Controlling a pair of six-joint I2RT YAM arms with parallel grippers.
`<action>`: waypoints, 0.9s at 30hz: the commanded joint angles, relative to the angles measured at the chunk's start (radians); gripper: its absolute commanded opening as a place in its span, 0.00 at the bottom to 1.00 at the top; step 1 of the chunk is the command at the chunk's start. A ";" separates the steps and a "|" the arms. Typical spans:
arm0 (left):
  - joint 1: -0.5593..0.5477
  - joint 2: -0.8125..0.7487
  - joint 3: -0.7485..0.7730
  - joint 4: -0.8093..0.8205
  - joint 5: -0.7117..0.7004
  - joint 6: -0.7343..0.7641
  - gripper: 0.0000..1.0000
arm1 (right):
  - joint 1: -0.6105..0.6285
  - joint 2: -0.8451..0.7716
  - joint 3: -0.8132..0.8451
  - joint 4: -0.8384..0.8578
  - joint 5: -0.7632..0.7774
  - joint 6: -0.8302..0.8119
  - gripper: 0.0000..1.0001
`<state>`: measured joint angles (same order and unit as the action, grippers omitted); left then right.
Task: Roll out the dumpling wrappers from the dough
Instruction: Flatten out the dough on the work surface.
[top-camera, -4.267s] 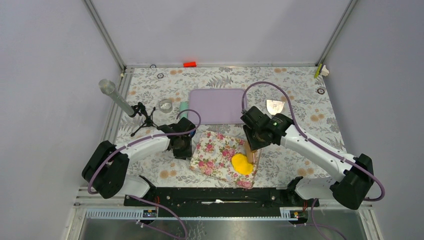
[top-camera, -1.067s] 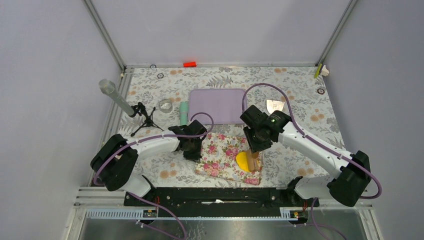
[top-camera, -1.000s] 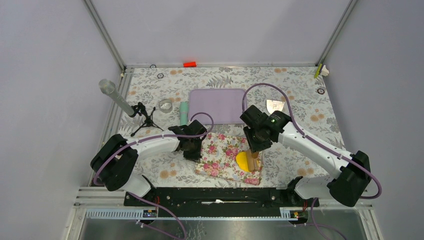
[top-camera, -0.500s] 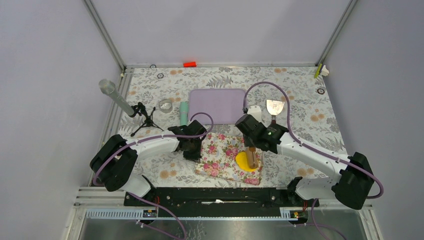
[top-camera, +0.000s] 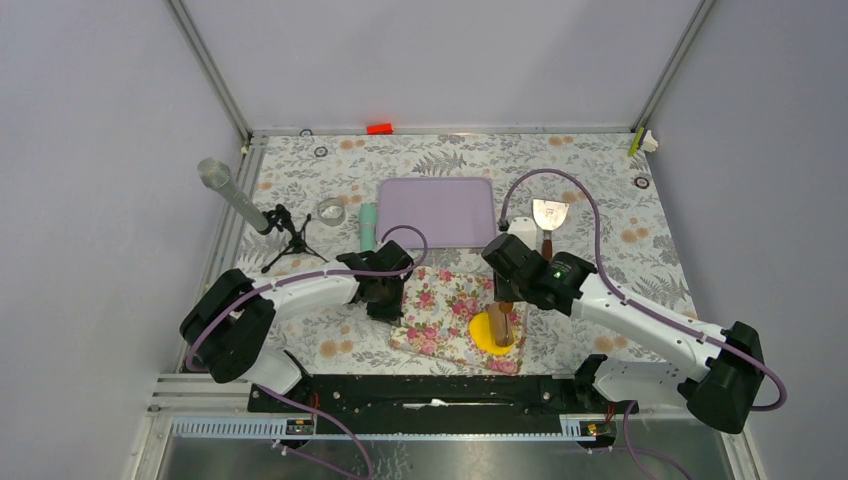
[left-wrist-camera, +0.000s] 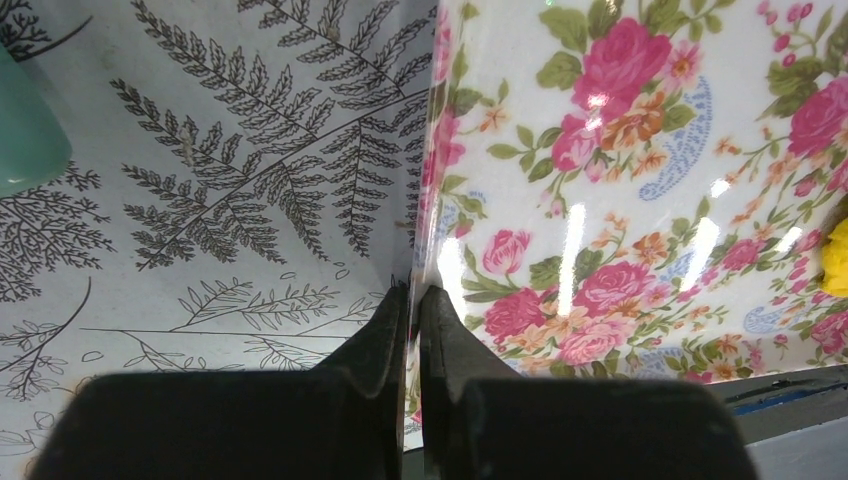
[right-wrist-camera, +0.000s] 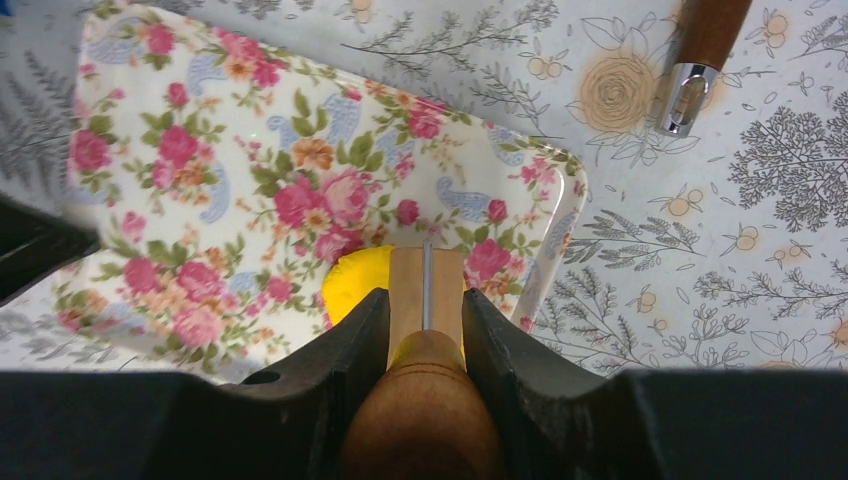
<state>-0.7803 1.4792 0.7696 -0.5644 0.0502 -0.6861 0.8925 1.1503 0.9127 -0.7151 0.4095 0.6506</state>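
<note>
Top external view: the floral board (top-camera: 440, 312) is laid just ahead of the arm bases, and everything else is placed from it; the dough (top-camera: 483, 333), a flattened bright yellow patch, is seen on the board's near right corner; the wooden rolling pin (top-camera: 500, 322) is held over it, with its lower end set against the yellow surface.

In the right wrist view the right gripper (right-wrist-camera: 425, 308) is clenched on the pin, one finger pressed to each side of the wood; the dough is partly covered by the pin, and only its left part is shown.

In the left wrist view the left gripper (left-wrist-camera: 413, 295) is closed on the board's left edge, and the rim is pinched between the two fingers.

Behind the board, a lilac tray (top-camera: 436, 210) is set; a teal cylinder (top-camera: 367, 227) is laid behind the board's left corner, with a small clear dish (top-camera: 331, 210) further left and a microphone on a tripod (top-camera: 240, 205) beyond that; a metal scraper (top-camera: 548, 214) with a wooden handle is laid behind the board's right corner.
</note>
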 joint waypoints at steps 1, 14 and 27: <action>0.000 -0.007 0.021 -0.050 -0.086 -0.014 0.07 | 0.022 -0.034 0.123 -0.057 -0.037 0.027 0.00; 0.002 -0.151 0.188 -0.205 -0.166 0.013 0.54 | -0.022 -0.045 0.177 0.071 0.117 -0.077 0.00; 0.221 -0.325 0.396 -0.095 0.531 -0.024 0.85 | -0.335 -0.197 0.119 0.575 -0.460 -0.061 0.00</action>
<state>-0.6086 1.1957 1.1080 -0.7788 0.2638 -0.6724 0.6189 1.0386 1.0267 -0.4393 0.2184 0.5545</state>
